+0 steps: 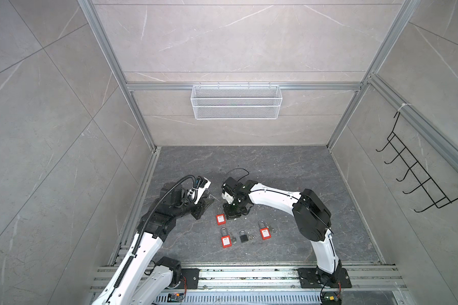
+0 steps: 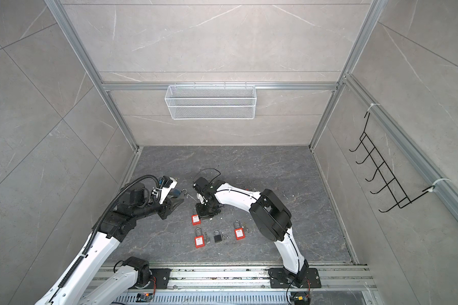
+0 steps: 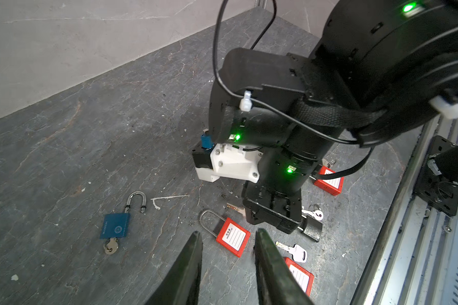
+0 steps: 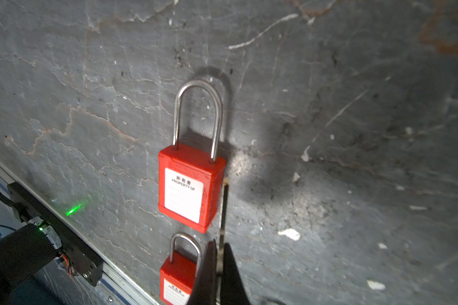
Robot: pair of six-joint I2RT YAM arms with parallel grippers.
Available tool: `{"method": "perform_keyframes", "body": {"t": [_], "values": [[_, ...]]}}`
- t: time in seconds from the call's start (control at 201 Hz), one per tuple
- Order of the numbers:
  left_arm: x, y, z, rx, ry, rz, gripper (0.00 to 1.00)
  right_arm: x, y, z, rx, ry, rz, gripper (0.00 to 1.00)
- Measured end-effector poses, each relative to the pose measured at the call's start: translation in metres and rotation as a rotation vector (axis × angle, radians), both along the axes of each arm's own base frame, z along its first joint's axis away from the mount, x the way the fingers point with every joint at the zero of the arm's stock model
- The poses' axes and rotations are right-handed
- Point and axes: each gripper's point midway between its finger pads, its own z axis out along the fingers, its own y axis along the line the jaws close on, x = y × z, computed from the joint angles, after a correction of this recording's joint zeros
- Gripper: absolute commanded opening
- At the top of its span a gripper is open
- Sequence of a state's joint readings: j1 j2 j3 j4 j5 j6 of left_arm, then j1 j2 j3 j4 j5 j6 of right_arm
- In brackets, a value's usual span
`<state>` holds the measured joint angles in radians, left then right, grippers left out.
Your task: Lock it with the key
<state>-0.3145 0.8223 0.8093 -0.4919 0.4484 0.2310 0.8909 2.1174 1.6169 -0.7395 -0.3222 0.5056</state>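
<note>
My right gripper (image 4: 220, 244) is shut on a key (image 4: 223, 208), seen edge-on as a thin metal blade. The blade runs along the side of a red padlock (image 4: 191, 190) lying flat on the floor, its tip by the body's upper corner. In both top views the right gripper (image 1: 233, 216) points down beside that red padlock (image 1: 220, 218). My left gripper (image 3: 228, 233) stands open above the floor and holds nothing. To its side lies a blue padlock (image 3: 115, 225) with its shackle open and a key (image 3: 111, 247) in its base.
A second red padlock (image 1: 225, 240), a black padlock (image 1: 244, 237) and a third red padlock (image 1: 264, 232) lie in a row nearer the rail, with loose keys (image 3: 298, 252) beside them. A white wire basket (image 1: 236, 101) hangs on the back wall and a black hook rack (image 1: 418, 169) on the right wall.
</note>
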Motion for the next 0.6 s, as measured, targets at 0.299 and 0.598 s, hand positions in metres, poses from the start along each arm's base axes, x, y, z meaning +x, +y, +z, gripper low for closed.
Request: {"method": "perform_keyframes", "body": {"t": [0.299,0.598], "values": [[-0.003,-0.003,0.001,-0.023,0.017,-0.015,0.36,-0.002,-0.001,-0.015,-0.043,0.045,0.001,0.11],[-0.004,-0.008,-0.003,-0.059,0.078,-0.015,0.38,0.001,-0.005,-0.018,-0.07,0.034,-0.026,0.32]]}}
